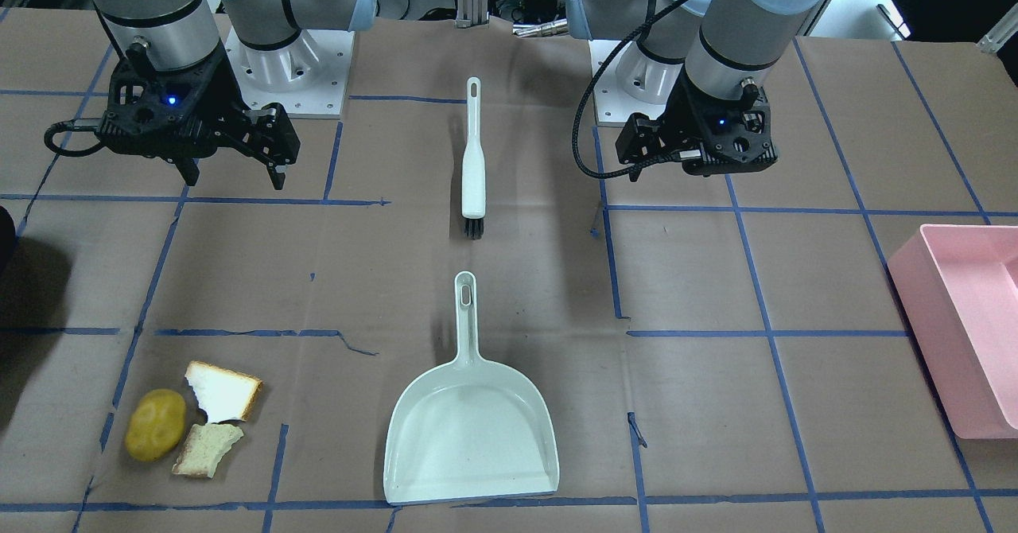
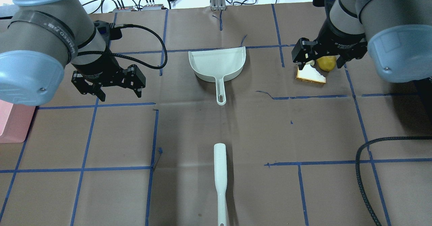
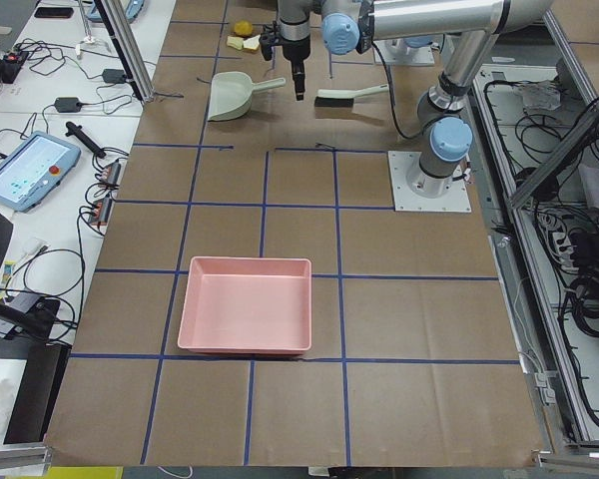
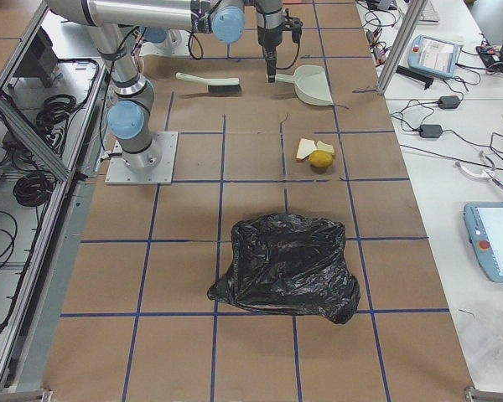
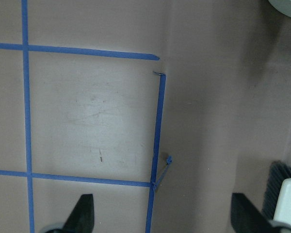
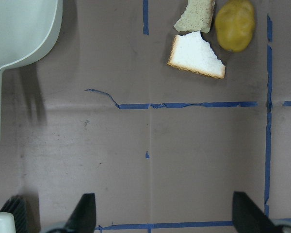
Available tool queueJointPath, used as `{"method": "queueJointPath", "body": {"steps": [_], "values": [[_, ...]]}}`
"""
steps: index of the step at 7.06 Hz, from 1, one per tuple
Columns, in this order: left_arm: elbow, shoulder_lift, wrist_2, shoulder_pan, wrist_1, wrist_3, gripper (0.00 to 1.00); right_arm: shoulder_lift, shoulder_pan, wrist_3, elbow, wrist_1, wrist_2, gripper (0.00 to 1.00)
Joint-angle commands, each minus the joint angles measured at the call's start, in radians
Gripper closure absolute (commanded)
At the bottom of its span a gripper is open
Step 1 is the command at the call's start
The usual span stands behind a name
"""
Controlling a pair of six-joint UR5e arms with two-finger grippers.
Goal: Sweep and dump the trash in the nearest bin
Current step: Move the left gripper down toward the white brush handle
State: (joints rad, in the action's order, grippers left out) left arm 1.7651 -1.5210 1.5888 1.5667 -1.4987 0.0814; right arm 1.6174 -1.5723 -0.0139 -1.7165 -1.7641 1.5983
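While both arms hang above it holding nothing, the brown-paper table (image 1: 795,406) with its blue tape grid carries everything. Black trash bag (image 4: 285,268) lies crumpled at the robot's right end of the table. Pink bin (image 3: 245,304) sits at the left end, well apart from the rest. Right gripper (image 1: 233,177) hovers above the table, fingers spread wide and empty; the trash shows at the top of its wrist view. Left gripper (image 2: 120,95) is the same: fingers apart, empty, over bare paper. Pale dustpan (image 1: 469,429) lies flat mid-table, mouth away from the robot, handle toward it. White brush (image 1: 473,163) lies in line with it, nearer the robot, bristles facing the dustpan handle, a gap between them. Trash is clustered on the robot's right, between bag and dustpan: white bread piece (image 1: 225,392), a second, browner bread piece (image 1: 205,449) just beside it, and the yellow-brown lump (image 1: 154,425) close against both.
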Motion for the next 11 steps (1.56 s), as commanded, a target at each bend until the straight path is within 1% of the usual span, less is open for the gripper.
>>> {"method": "queueJointPath", "body": {"steps": [1,2,3,5,6,7,9,10,11], "values": [[0.0,0.007,-0.006,0.009,-0.002,0.015,0.01,-0.001,0.0,0.0,0.0,0.0,0.0,0.0],[0.011,0.019,-0.013,0.027,0.0,0.024,0.01,-0.002,0.0,0.0,0.0,0.0,0.0,0.0],[0.023,0.025,-0.012,0.065,-0.002,0.079,0.03,-0.002,0.0,0.0,0.0,0.0,-0.001,0.0],[0.068,0.068,-0.003,0.217,0.0,0.255,0.03,-0.002,0.0,0.0,0.0,0.0,-0.001,0.0],[0.098,0.085,-0.001,0.289,0.038,0.314,0.04,-0.002,0.0,0.0,0.0,0.0,-0.001,0.0],[0.137,0.1,-0.001,0.327,0.088,0.317,0.04,-0.004,0.0,0.0,0.0,0.0,-0.001,0.0],[0.19,0.128,-0.01,0.39,0.109,0.36,0.09,-0.004,0.0,0.002,0.0,0.0,-0.001,0.0],[0.248,0.139,-0.001,0.465,0.206,0.45,0.09,-0.004,0.0,0.002,0.0,0.0,-0.001,0.0],[0.304,0.137,0.002,0.514,0.321,0.475,0.08,-0.004,0.0,0.002,0.0,0.0,-0.001,0.0]]}}
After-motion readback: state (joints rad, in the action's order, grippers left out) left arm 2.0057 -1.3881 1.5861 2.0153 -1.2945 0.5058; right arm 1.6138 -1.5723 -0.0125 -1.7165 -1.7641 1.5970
